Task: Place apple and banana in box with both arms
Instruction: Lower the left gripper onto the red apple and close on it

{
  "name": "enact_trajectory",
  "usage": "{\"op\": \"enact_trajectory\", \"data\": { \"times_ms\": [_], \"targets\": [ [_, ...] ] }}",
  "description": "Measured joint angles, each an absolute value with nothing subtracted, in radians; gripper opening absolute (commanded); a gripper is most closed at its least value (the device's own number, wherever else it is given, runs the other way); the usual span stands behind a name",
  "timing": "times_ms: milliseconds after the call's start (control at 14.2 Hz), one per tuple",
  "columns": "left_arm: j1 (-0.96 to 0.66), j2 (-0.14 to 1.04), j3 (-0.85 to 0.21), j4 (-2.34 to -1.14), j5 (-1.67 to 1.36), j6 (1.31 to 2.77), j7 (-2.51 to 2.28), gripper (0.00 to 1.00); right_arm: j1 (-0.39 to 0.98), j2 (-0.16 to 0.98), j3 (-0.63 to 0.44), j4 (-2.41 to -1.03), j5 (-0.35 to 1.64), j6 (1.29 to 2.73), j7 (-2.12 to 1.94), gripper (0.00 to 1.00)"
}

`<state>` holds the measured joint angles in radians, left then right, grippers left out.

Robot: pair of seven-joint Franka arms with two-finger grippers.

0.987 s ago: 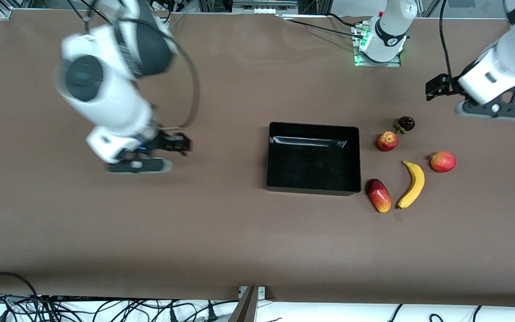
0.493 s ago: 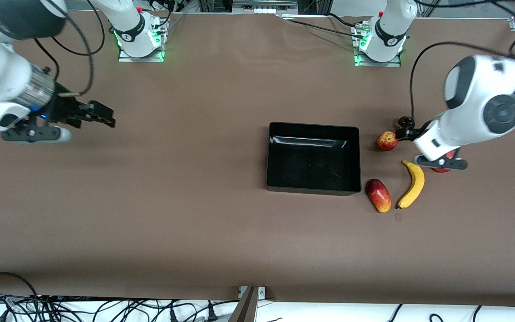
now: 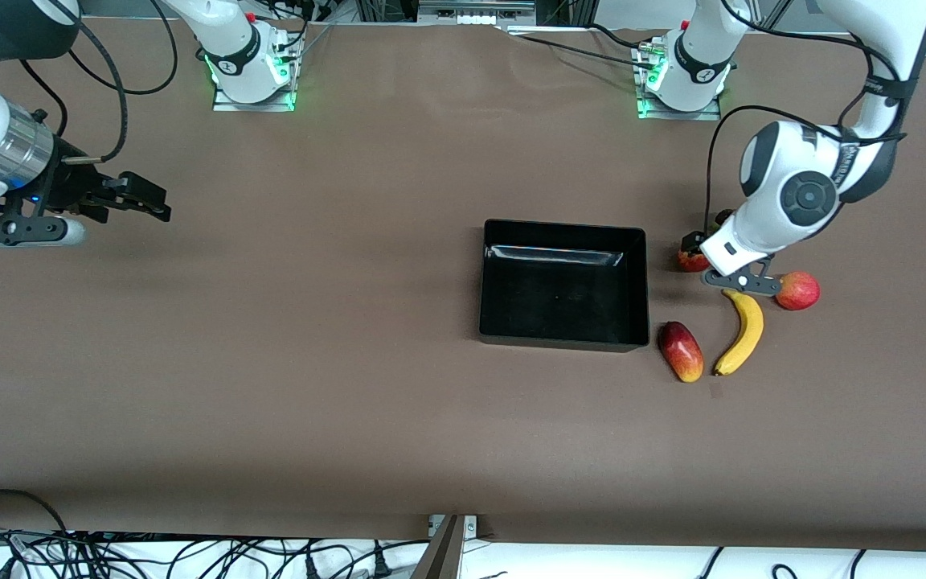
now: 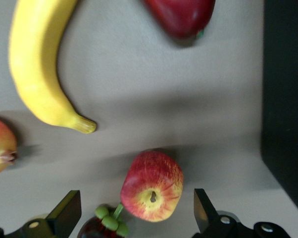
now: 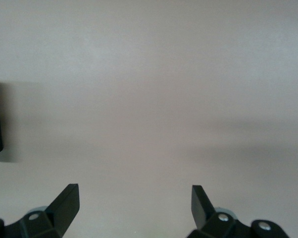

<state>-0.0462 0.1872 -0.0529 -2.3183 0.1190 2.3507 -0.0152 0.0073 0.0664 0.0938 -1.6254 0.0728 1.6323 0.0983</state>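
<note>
The apple [image 3: 687,260] lies on the table between the box [image 3: 485,281] and a dark round fruit. My left gripper [image 3: 696,246] hangs open just above it. In the left wrist view the apple [image 4: 152,186] lies between the open fingers of my left gripper [image 4: 134,207], apart from both. The banana [image 3: 742,330] lies nearer the front camera than the apple, and it also shows in the left wrist view [image 4: 37,69]. The black box holds nothing. My right gripper [image 3: 145,201] is open and empty over bare table at the right arm's end, as the right wrist view [image 5: 133,199] shows.
A dark purple fruit with green leaves [image 4: 102,227] touches the apple. A pinkish-red round fruit [image 3: 797,290] lies beside the banana. An oblong red-yellow fruit [image 3: 680,351] lies by the box's near corner. The box wall [image 4: 285,99] runs beside the apple.
My left arm swung in from the table's end and came down over the apple. My right arm pulled away from the middle toward its own end of the table.
</note>
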Motion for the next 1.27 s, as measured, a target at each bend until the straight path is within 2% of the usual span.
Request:
{"op": "enact_trajectory", "data": {
  "times_ms": [211, 423, 493, 564, 634, 705, 775, 1057, 1128, 1269],
  "targets": [
    [-0.046, 0.192, -0.054, -2.423, 0.120, 2.507, -0.015, 1.00, -0.001, 0.058, 0.108, -1.626, 0.047, 1.607, 0.098, 1.00],
    [-0.046, 0.216, -0.054, -2.473, 0.120, 2.599, -0.014, 1.00, -0.002, 0.053, 0.109, -1.625, 0.014, 1.604, 0.071, 1.00],
    [-0.046, 0.225, -0.054, -2.478, 0.121, 2.612, -0.014, 0.91, -0.004, 0.053, 0.109, -1.624, 0.003, 1.604, 0.061, 1.00],
    [-0.046, 0.233, -0.054, -2.478, 0.121, 2.616, -0.014, 0.62, -0.007, 0.053, 0.109, -1.623, 0.001, 1.604, 0.057, 1.00],
    [-0.046, 0.237, -0.054, -2.479, 0.122, 2.618, -0.014, 0.41, -0.008, 0.053, 0.109, -1.623, -0.001, 1.605, 0.057, 1.00],
    [-0.046, 0.238, -0.054, -2.478, 0.122, 2.618, -0.014, 0.29, -0.008, 0.053, 0.109, -1.622, -0.003, 1.607, 0.057, 1.00],
    [-0.046, 0.238, -0.054, -2.478, 0.122, 2.618, -0.014, 0.20, -0.009, 0.053, 0.109, -1.621, -0.003, 1.608, 0.057, 1.00],
    [-0.046, 0.228, -0.054, -2.461, 0.122, 2.599, -0.013, 0.18, -0.010, 0.053, 0.109, -1.575, -0.064, 1.612, 0.057, 1.00],
    [-0.047, 0.216, -0.054, -2.436, 0.122, 2.560, -0.013, 0.17, -0.010, 0.053, 0.109, -1.567, -0.071, 1.612, 0.057, 1.00],
    [-0.048, 0.176, -0.068, -2.343, 0.122, 2.392, -0.013, 0.16, -0.010, 0.058, 0.111, -1.566, -0.066, 1.611, 0.057, 1.00]
  ]
}}
